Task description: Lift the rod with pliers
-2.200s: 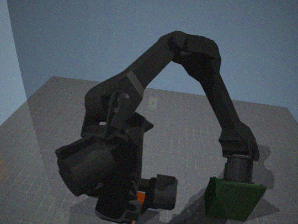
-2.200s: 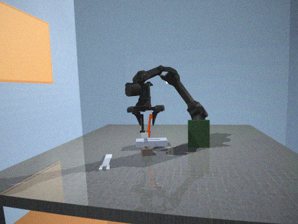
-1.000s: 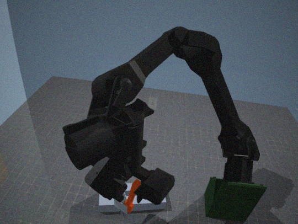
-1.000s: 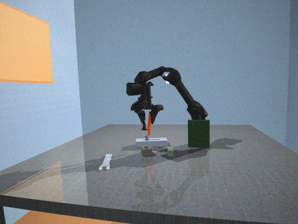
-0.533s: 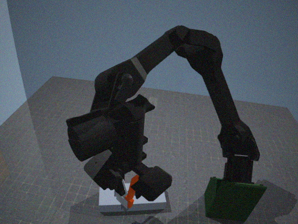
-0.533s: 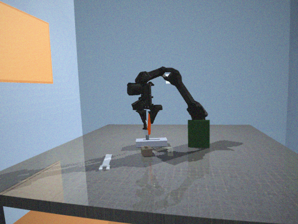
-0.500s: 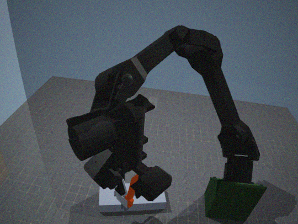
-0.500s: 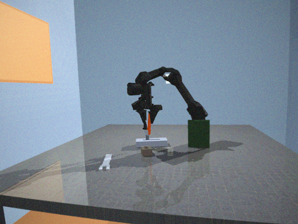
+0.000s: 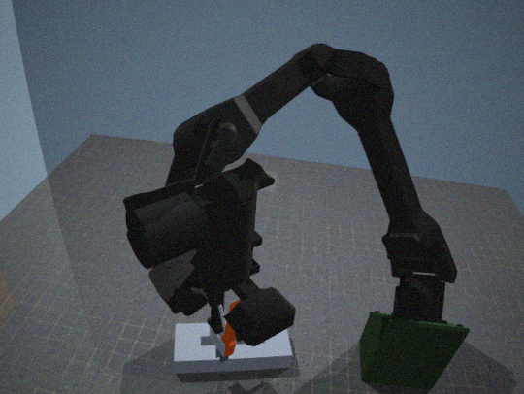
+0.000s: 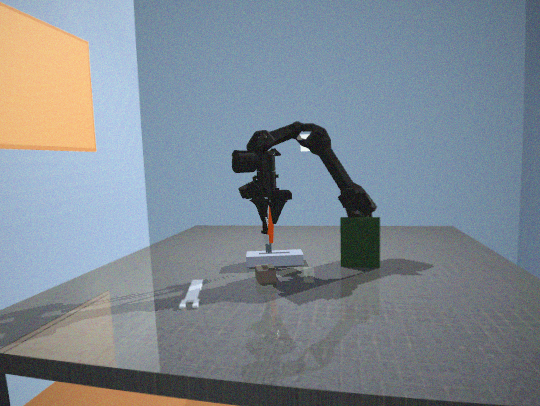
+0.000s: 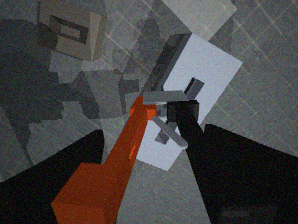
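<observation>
The locking pliers (image 9: 230,340) (image 10: 271,230) (image 11: 122,160) point jaws-down over the white channel block (image 9: 186,340) (image 10: 274,260) (image 11: 212,67), gripped by the fingers (image 9: 264,315) (image 10: 282,204). Whether the jaws enter the channel, I cannot tell; the rod is not distinguishable. A brown slotted block (image 10: 265,276) (image 11: 95,37) stands nearby, upper left in the wrist view. The green pedestal (image 9: 412,351) (image 10: 360,242) is at lower right from the top.
</observation>
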Robot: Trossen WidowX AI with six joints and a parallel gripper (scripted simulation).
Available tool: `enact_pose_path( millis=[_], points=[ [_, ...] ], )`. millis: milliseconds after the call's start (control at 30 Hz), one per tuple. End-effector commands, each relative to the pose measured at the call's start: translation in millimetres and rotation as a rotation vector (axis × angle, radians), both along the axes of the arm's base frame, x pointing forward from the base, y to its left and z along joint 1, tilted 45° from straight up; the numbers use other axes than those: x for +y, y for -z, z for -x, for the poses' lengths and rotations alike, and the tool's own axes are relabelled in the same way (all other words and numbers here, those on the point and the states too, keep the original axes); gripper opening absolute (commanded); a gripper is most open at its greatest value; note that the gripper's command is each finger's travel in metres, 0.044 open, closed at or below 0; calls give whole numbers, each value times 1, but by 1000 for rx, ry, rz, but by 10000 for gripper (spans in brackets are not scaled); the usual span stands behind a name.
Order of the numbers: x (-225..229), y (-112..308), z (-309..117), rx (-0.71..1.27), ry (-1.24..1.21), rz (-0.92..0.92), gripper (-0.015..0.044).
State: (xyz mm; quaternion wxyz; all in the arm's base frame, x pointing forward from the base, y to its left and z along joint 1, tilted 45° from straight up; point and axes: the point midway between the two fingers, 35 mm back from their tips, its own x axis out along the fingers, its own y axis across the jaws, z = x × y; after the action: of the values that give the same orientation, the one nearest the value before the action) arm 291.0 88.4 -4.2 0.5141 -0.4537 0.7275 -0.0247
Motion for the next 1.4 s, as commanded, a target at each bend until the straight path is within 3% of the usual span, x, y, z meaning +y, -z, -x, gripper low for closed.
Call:
enact_pose_path(
  millis=[0,1367],
  points=[
    [-2,-4,0,-39,27,0,318],
    [-32,-28,5,-336,340,21,318]
  ],
)
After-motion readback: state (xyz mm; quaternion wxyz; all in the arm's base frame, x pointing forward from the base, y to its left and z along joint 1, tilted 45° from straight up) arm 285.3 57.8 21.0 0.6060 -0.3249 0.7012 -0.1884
